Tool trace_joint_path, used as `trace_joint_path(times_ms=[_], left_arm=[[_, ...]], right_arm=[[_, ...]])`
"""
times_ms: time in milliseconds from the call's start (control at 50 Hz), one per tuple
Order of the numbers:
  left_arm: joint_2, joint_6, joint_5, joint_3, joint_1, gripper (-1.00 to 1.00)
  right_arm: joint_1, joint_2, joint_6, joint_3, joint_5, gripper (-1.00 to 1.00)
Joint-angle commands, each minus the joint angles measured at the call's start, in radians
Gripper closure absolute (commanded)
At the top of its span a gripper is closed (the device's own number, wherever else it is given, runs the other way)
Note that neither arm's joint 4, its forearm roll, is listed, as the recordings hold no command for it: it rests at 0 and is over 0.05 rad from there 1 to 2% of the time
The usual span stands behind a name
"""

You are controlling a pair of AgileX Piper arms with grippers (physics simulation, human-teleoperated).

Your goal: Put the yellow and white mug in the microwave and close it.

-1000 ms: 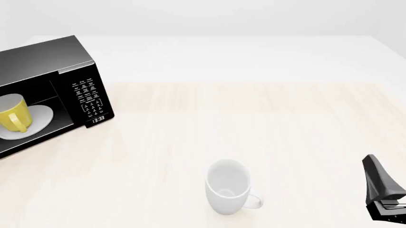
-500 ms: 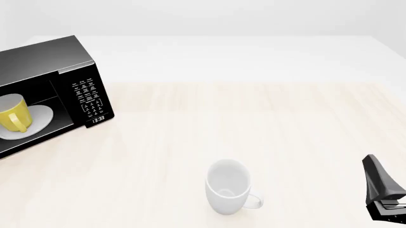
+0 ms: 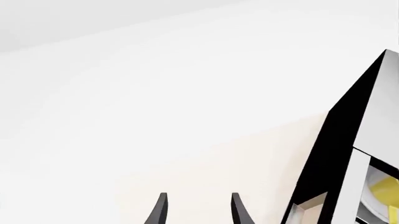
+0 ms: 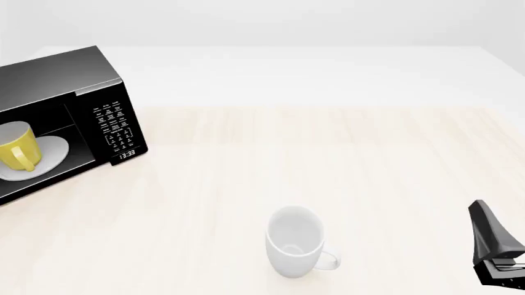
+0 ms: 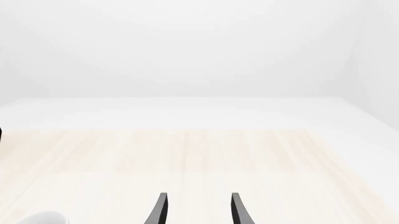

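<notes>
Change: nothing has moved since the earlier front frames; mugs, microwave and my right arm sit as before.
Mug (image 4: 15, 149): yellow, upright inside the microwave at the left edge of the front frame, standing on the white plate (image 4: 45, 157), handle toward the camera; in my left wrist view only a yellow sliver (image 3: 385, 193) shows at the lower right.
Microwave (image 4: 78, 80): black, upper left of the front frame, cavity open to view, keypad (image 4: 115, 129) and clock on its right face; I cannot see the door.
White mug (image 4: 294, 241): lower centre of the front frame, upright on the table (image 4: 345, 153), well apart from the microwave.
Left gripper (image 3: 197, 210): my fingers stand apart, nothing between them, beside the microwave's corner.
Right gripper (image 5: 197, 210): fingers apart, empty, over bare table; the arm shows at the front frame's lower right.
</notes>
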Motion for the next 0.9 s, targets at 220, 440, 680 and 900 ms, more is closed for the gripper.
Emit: trace_joint_path(times_ms=[220, 440, 680, 900], left_arm=[[0.047, 0.043, -0.052, 0.063, -0.059, -1.00], [0.061, 0.038, -0.042, 0.078, -0.129, -1.00], [0.105, 0.040, -0.064, 0.092, -0.167, -1.00], [0.134, 0.031, -0.072, 0.105, -0.216, -1.00]], right_arm=[[0.000, 0.000, 0.000, 0.000, 0.000, -1.00], [0.000, 0.000, 0.000, 0.000, 0.000, -1.00], [0.000, 0.000, 0.000, 0.000, 0.000, -1.00], [0.000, 0.000, 0.000, 0.000, 0.000, -1.00]])
